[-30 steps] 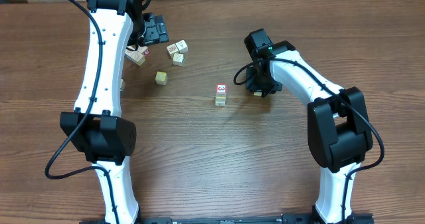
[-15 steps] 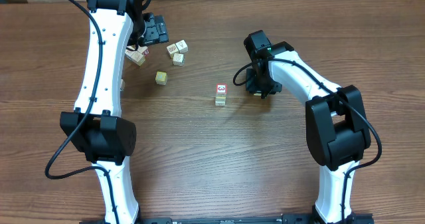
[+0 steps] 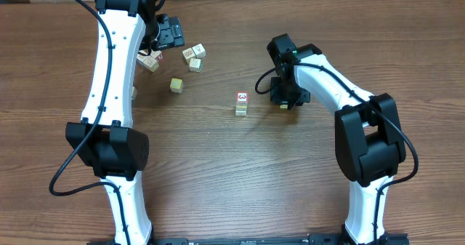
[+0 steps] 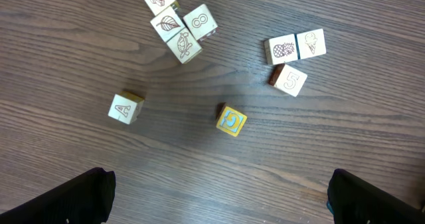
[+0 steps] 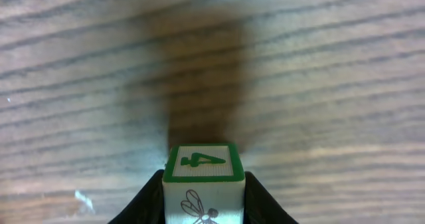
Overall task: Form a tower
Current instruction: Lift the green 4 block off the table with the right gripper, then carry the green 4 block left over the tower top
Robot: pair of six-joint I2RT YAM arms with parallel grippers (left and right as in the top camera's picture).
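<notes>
Overhead, the tower (image 3: 241, 104) stands near the middle of the table (image 3: 218, 172), on bare wood between the two arms. It is a narrow stack of small wooden cubes with its long axis straight up from the tabletop, so from above it shows little more than its top. That top face is white with a red border and a red mark, and it points up at the camera; a pale side face shows below it.

The right gripper (image 3: 282, 98) sits low just to the right of the tower, apart from it. In the right wrist view its two dark fingers (image 5: 149, 197) press against opposite sides of a green-edged cube (image 5: 202, 164). This cube has a green 4 on one side and an insect drawing on its top face, and it throws a dark shadow on the wood.

The left gripper (image 3: 168, 33) hangs at the far left over the loose cubes (image 4: 176, 24), its jaws spread wide with nothing between them. Below it lie a yellow cube (image 4: 231, 119) and a cube marked A (image 4: 125, 108), each lying alone.
</notes>
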